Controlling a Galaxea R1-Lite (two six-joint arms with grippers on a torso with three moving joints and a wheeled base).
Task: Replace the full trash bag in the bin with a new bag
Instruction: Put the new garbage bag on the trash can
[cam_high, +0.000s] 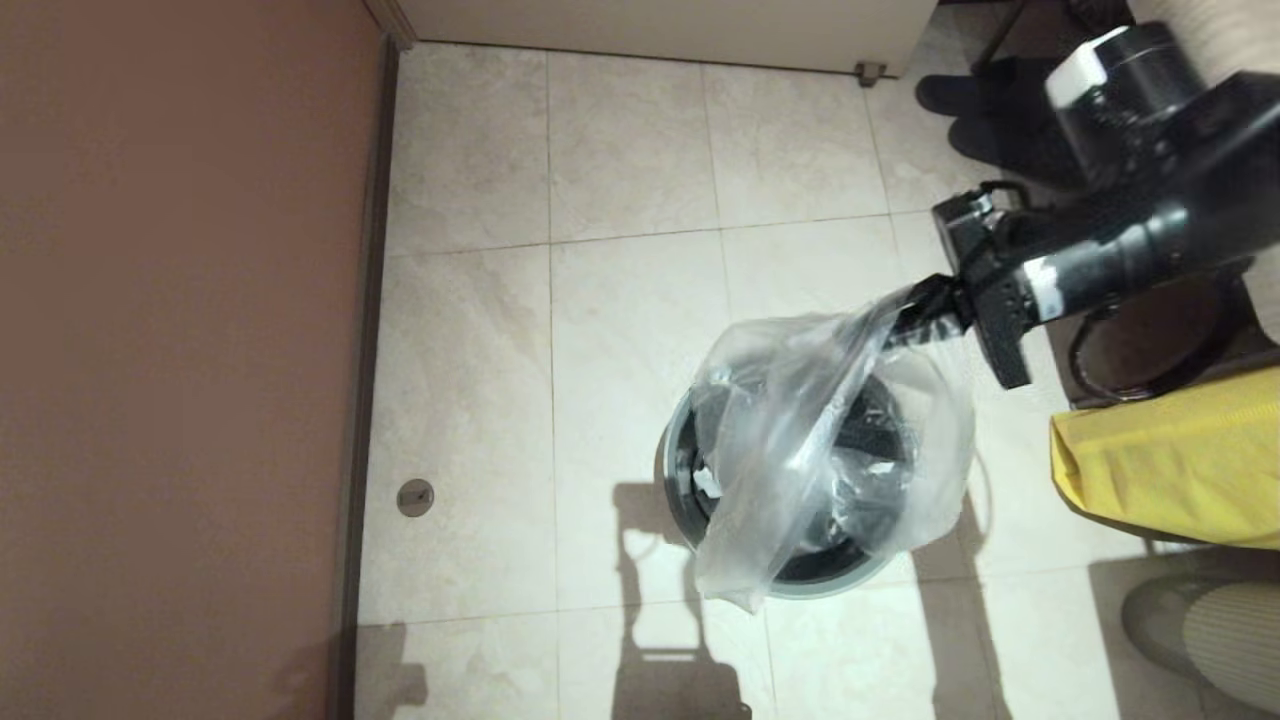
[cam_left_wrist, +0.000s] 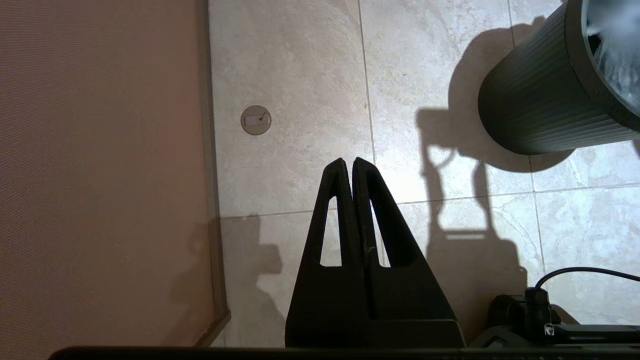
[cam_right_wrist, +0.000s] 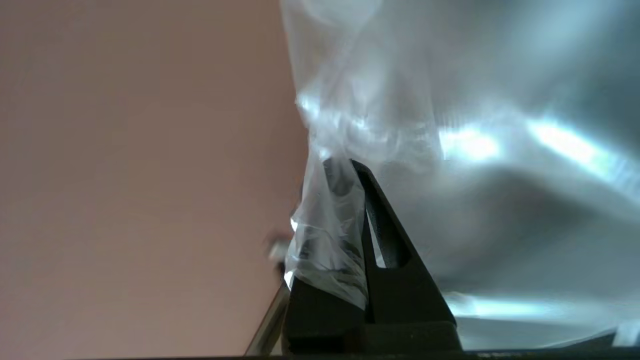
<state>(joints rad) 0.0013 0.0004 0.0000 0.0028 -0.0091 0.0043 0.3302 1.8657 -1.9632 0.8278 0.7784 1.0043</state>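
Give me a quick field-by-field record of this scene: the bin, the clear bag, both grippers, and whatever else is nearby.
bin: round, grey rim, black ribbed wall, standing upright on the tiled floor
new bag: clear crinkly plastic, draped over the bin's mouth, not yet fitted around the rim
right gripper: shut on the new bag's edge, above the bin's far right side
left gripper: shut, empty, parked over bare floor
nearby: yellow sack to the bin's right; brown wall on the left
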